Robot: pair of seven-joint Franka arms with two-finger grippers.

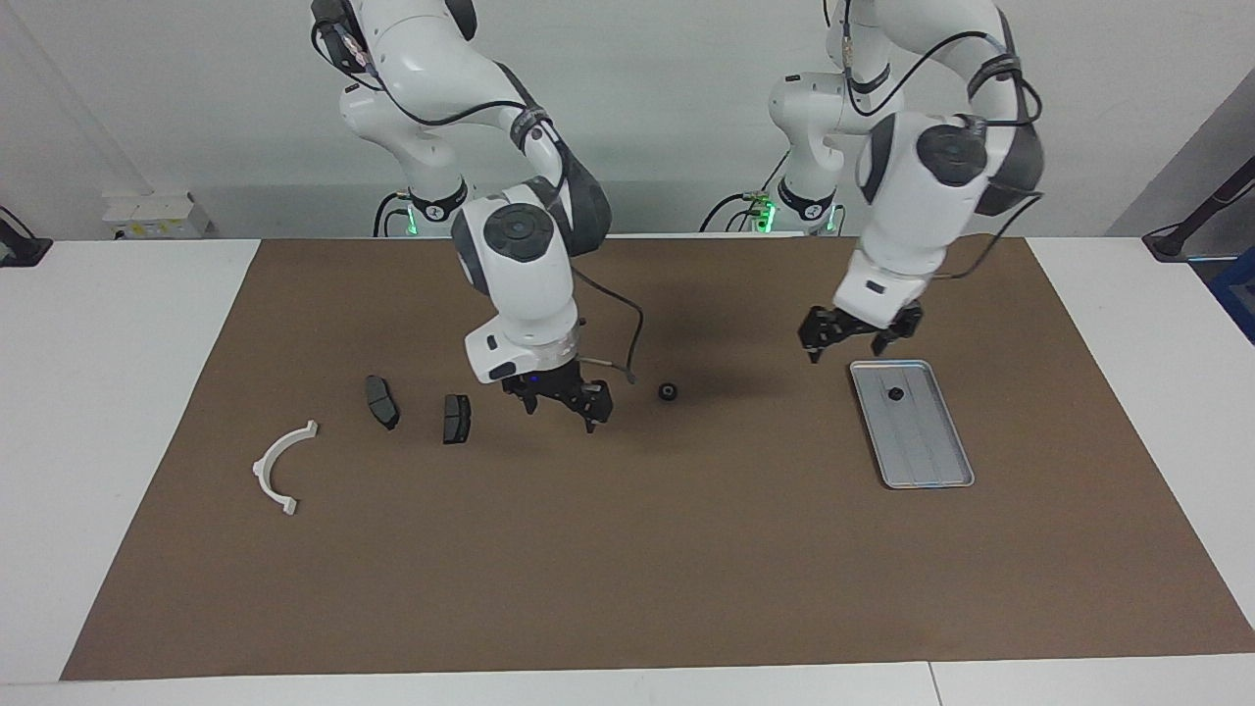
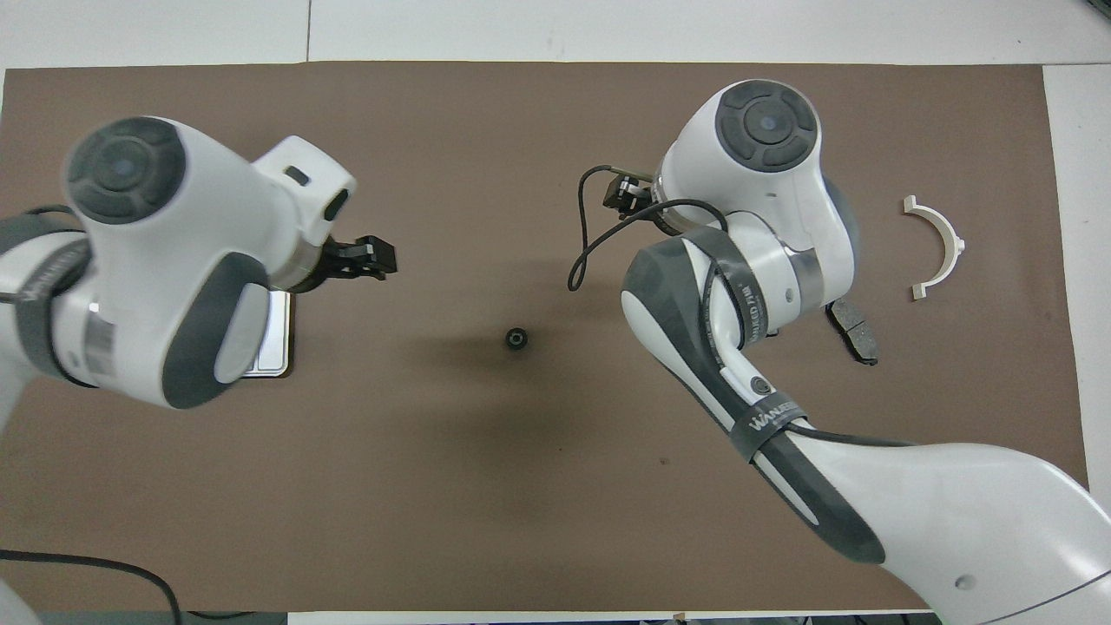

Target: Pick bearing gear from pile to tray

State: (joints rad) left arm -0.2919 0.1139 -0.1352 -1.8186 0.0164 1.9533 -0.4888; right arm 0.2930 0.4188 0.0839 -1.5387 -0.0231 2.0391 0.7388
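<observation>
A small black bearing gear (image 1: 669, 392) lies alone on the brown mat; it also shows in the overhead view (image 2: 516, 338). Another small black piece (image 1: 895, 394) lies in the silver tray (image 1: 922, 461) toward the left arm's end. The pile is spread toward the right arm's end: a white half-ring bracket (image 1: 284, 466) and two dark brake pads (image 1: 382, 402) (image 1: 456, 419). My right gripper (image 1: 561, 414) is open and empty, well above the mat between a brake pad and the gear. My left gripper (image 1: 848, 351) is open and empty over the mat beside the tray, on the gear's side.
The brown mat (image 1: 627, 569) covers most of the white table. In the overhead view the left arm hides most of the tray (image 2: 276, 343), and the right arm hides one brake pad; the other pad (image 2: 855, 330) and the bracket (image 2: 936, 247) show.
</observation>
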